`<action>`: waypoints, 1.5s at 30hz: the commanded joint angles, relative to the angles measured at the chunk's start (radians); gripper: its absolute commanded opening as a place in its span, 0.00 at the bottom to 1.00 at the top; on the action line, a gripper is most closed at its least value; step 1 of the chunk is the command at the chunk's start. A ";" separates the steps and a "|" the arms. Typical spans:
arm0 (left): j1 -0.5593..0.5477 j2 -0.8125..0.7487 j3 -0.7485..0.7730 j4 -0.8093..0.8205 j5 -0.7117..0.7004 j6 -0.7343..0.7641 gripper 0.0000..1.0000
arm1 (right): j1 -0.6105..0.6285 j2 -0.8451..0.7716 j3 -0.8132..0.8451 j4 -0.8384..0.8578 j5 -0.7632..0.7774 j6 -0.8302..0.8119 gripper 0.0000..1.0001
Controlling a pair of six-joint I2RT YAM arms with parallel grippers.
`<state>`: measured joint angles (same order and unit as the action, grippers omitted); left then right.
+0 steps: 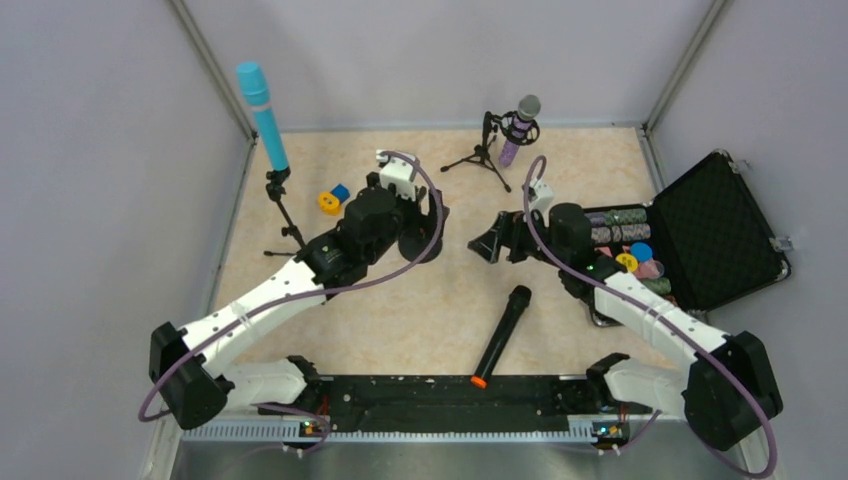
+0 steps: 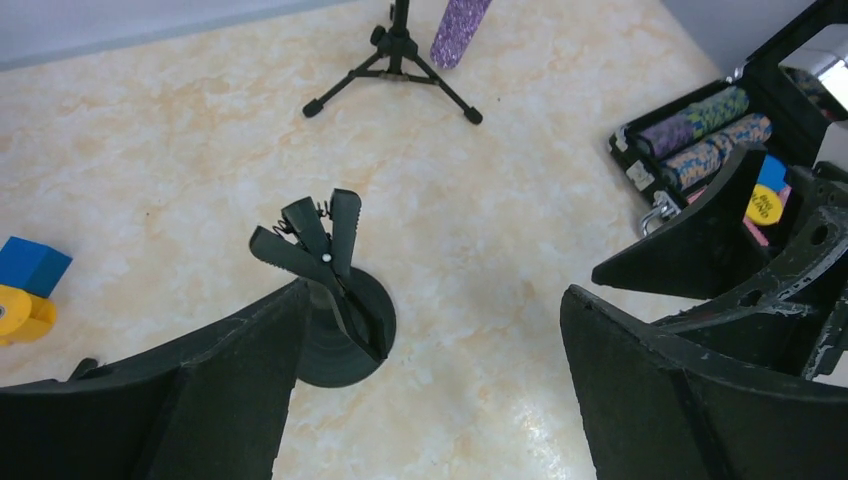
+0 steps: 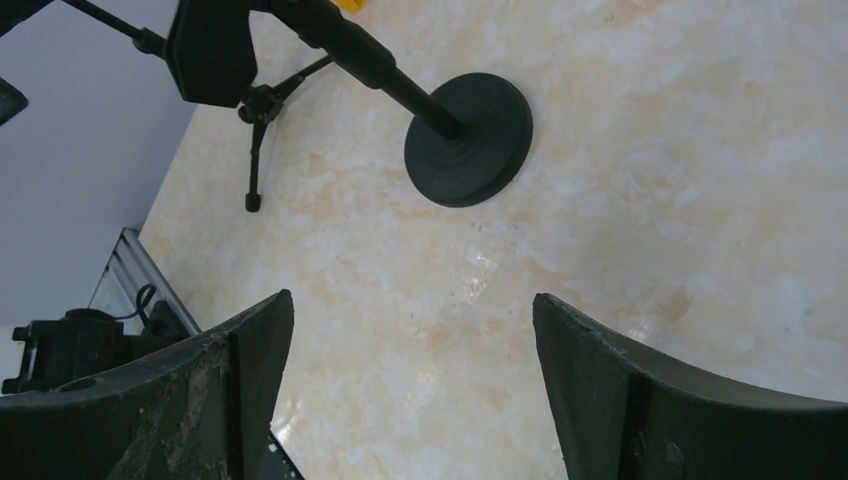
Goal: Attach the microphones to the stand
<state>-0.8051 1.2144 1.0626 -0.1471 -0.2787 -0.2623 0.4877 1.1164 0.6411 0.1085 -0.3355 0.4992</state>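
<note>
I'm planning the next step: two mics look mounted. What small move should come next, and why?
Probably bring the right gripper to the empty clip stand. The black mic alone lies on the table; the blue mic and purple mic are already mounted. The clip stand below the left gripper is empty, and both grippers are open.

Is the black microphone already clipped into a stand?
No, the black microphone lies flat on the table, with no clip around it.
</note>
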 commanded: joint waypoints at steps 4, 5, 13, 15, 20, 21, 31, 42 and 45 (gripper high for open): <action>0.000 -0.120 -0.036 0.113 -0.143 -0.013 0.99 | 0.021 -0.029 0.115 -0.034 0.001 -0.029 0.89; 0.000 -0.134 -0.037 0.112 -0.166 -0.012 0.99 | 0.045 -0.021 0.135 -0.053 0.021 -0.038 0.90; 0.014 -0.199 -0.046 0.052 -0.284 -0.033 0.99 | 0.233 0.082 0.331 -0.189 0.245 -0.142 0.90; 0.025 -0.211 -0.058 0.044 -0.300 -0.048 0.99 | 0.273 0.120 0.383 -0.211 0.310 -0.162 0.93; 0.070 -0.245 -0.106 0.045 -0.296 -0.107 0.99 | 0.346 0.245 0.528 -0.277 0.432 -0.208 0.95; 0.076 -0.245 -0.109 0.042 -0.289 -0.114 0.99 | 0.356 0.268 0.552 -0.285 0.441 -0.212 0.95; 0.121 -0.232 -0.164 0.054 -0.261 -0.151 0.99 | 0.395 0.466 0.735 -0.400 0.538 -0.247 0.90; 0.132 -0.222 -0.194 0.046 -0.242 -0.155 0.99 | 0.394 0.468 0.750 -0.474 0.718 -0.261 0.82; 0.131 -0.216 -0.197 0.049 -0.234 -0.150 0.99 | 0.391 0.456 0.724 -0.463 0.746 -0.264 0.82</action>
<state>-0.6785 0.9924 0.8719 -0.1352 -0.5304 -0.4099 0.8726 1.6207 1.3743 -0.3622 0.3359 0.2523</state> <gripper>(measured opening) 0.989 0.827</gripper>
